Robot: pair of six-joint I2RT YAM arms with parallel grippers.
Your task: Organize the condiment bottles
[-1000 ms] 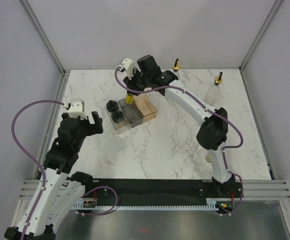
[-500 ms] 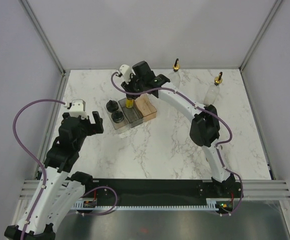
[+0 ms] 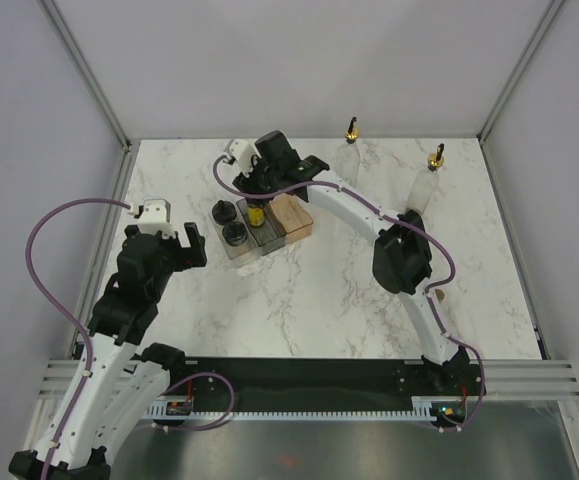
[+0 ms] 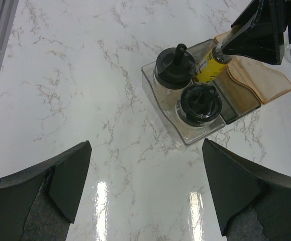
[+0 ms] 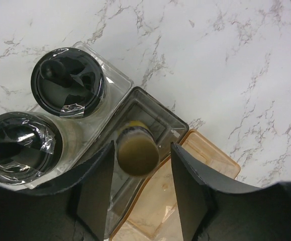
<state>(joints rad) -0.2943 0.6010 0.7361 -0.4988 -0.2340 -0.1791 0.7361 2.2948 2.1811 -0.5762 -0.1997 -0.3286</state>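
A small yellow bottle with a brown cap (image 5: 137,149) stands tilted in the grey bin (image 5: 161,119); it also shows in the top view (image 3: 256,214) and the left wrist view (image 4: 208,66). My right gripper (image 5: 142,155) hangs right over it, jaws open, one on each side of the cap with a gap. Two black-lidded jars (image 3: 223,213) (image 3: 235,234) sit in the clear bin (image 4: 185,140). Two tall clear bottles with gold spouts (image 3: 350,140) (image 3: 426,182) stand at the back right. My left gripper (image 3: 191,245) is open and empty left of the bins. The second yellow bottle is out of view.
The orange bin (image 3: 292,216) lies against the grey bin's right side and holds nothing. The three bins form one row at the table's back middle. Grey walls and metal posts close in the table.
My right gripper has shifted left and down over the grey bin, and the yellow bottle has gone from upright in the jaws to tilted inside the bin. The left arm has not moved.
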